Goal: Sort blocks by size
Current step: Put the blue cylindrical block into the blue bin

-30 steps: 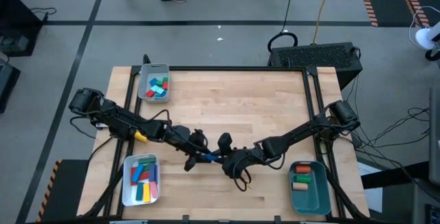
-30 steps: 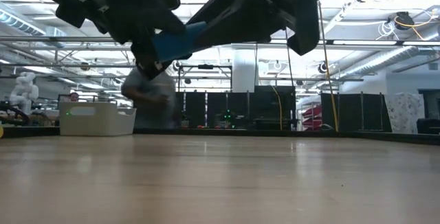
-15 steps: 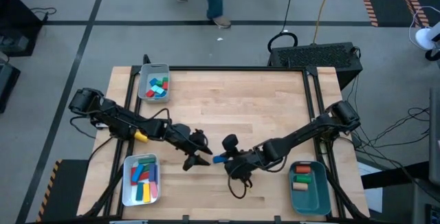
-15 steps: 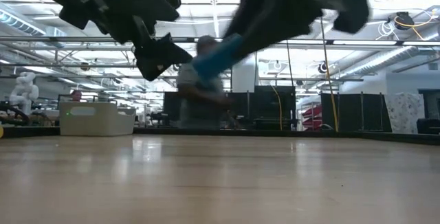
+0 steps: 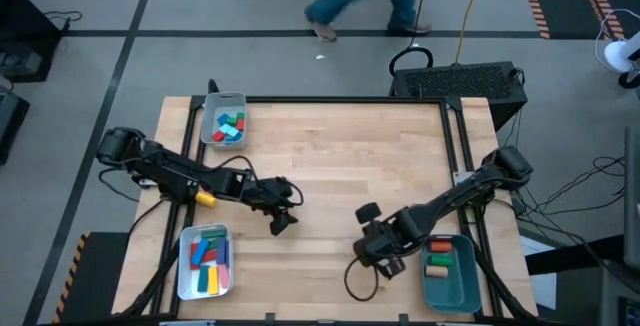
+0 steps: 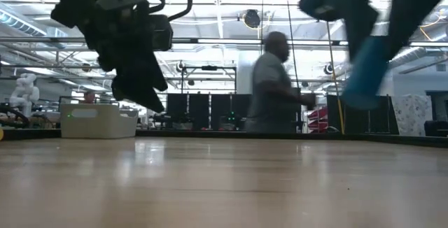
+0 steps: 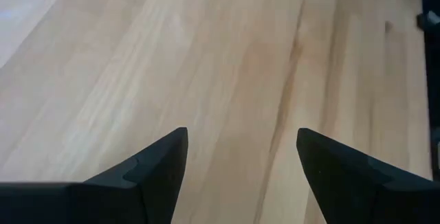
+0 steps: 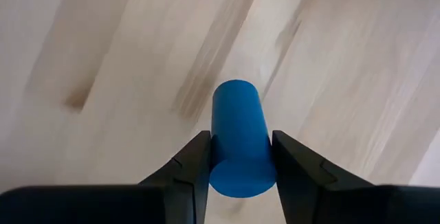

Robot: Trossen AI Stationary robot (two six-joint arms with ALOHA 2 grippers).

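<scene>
- The right gripper [image 8: 237, 157] is clenched on a blue cylinder [image 8: 238, 138], one finger pressed to each curved side, so the piece pokes out ahead of the fingertips and can't roll free while it is carried.
- From above, that gripper [image 5: 383, 253] hangs over the near right of the table [image 5: 340, 156], just left of the teal tray [image 5: 449, 272]. I'd judge the cylinder is bound for that tray, which already holds a few blocks [image 5: 437, 255].
- At table height the cylinder [image 6: 365, 70] sits well clear of the wood, tilted; it is carried, not resting.
- The left gripper [image 7: 240, 157] has its fingers spread with nothing between them, only bare wood below. It hovers near the middle of the table [image 5: 281, 216], released and waiting.
- The other sorted pieces lie in two trays on the left: a grey tray [image 5: 212, 116] at the far edge holds short blocks, a white tray [image 5: 185, 266] at the near edge holds longer bars. That split looks like the size rule at work.
- A person [image 6: 274, 81] walks past beyond the table, nowhere near the arms.
</scene>
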